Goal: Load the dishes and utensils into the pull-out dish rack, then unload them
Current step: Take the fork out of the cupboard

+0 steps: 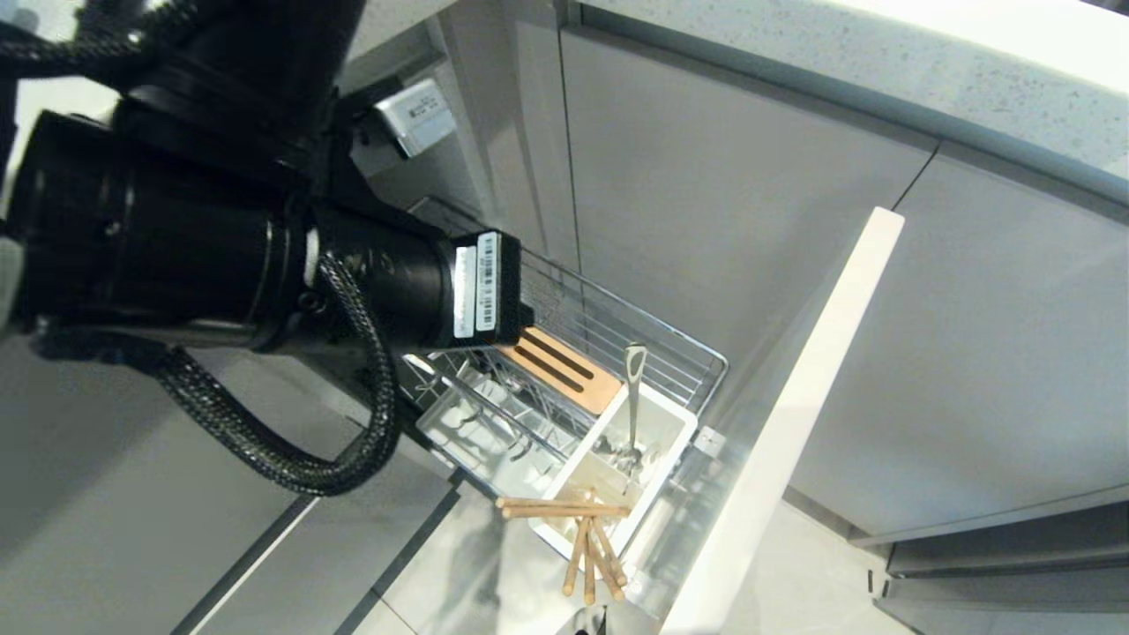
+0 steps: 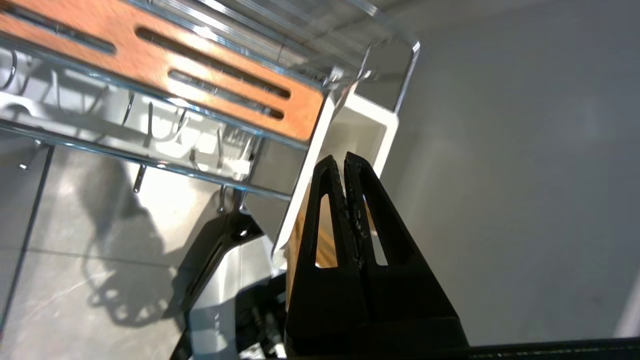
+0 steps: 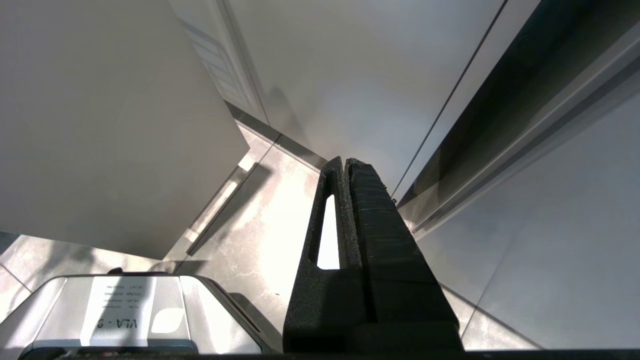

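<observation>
1. The pull-out dish rack [image 1: 617,353] stands drawn out of the cabinet row, its pale front panel [image 1: 794,423] at the outer end and the grey cabinet doors [image 1: 723,203] behind it.
2. A slotted wooden strip [image 1: 560,366] lies along the rack's top, just beside the white utensil caddy [image 1: 657,441] that sits at the panel end of the rack.
3. A slim silver spoon [image 1: 633,397] stands upright in the caddy, its handle end up.
4. The wooden chopsticks [image 1: 586,538] are at the caddy's near end: some lie across its rim, others stick out past it over the floor [image 1: 459,564].
5. Metal pegs [image 2: 150,120] and a white tray [image 1: 476,432] show in the rack's open part beside the caddy; no plate or bowl can be seen there.
6. The left arm [image 1: 265,238] reaches across the upper left of the head view, hiding the rack's inner end.
7. The left tool [image 2: 344,162] hangs over the slotted wooden strip, short of the caddy, fingers pressed together and holding nothing.
8. The right tool [image 3: 345,165] is away from the rack, pointing sideways by the cabinet fronts, fingers closed and empty.
9. The pale counter [image 1: 882,53] runs above the cabinets.
</observation>
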Motion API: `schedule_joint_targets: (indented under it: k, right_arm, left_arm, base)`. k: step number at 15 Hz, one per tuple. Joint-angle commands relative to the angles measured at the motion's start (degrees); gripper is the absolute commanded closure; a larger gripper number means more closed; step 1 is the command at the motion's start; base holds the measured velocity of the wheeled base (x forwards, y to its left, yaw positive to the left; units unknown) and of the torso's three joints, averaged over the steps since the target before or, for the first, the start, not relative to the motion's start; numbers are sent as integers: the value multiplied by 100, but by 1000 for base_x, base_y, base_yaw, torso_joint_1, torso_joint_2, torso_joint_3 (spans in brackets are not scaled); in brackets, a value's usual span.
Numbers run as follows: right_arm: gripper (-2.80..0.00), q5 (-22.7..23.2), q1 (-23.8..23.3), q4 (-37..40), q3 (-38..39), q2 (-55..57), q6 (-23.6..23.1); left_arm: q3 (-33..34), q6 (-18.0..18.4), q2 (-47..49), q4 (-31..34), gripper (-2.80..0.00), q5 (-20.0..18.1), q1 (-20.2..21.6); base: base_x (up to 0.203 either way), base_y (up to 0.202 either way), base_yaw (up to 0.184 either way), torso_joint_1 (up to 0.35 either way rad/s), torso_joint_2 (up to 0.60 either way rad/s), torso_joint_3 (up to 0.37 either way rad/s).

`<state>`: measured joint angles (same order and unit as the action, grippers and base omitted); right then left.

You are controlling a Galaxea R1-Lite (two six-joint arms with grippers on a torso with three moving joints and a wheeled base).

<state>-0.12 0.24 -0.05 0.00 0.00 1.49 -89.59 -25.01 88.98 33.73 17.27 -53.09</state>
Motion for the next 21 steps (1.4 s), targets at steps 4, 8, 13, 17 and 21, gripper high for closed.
schedule_joint_targets:
  k: [4, 8, 13, 17, 21]
  right_arm:
    - [0, 3, 2, -4, 9, 0, 1]
    - [0, 3, 2, -4, 8, 0, 1]
    - [0, 3, 2, -3, 5, 0, 1]
    - [0, 0, 2, -4, 9, 0, 1]
    - [0, 3, 2, -4, 9, 0, 1]
  left_arm:
    - [266, 304, 476, -282, -280, 8, -127]
    - [418, 1355, 596, -984, -280, 9, -63]
    - [846, 2186, 800, -1821, -280, -13, -10]
    - [1435, 2839, 903, -2649, -280, -148, -17]
    - [1957, 4018, 914, -3541, -280, -388, 170]
  base:
    - [0, 0, 0, 0, 0, 0]
    - [0, 0, 0, 0, 0, 0]
    - [0, 0, 0, 0, 0, 0]
    - [0, 0, 0, 0, 0, 0]
    - [0, 0, 0, 0, 0, 0]
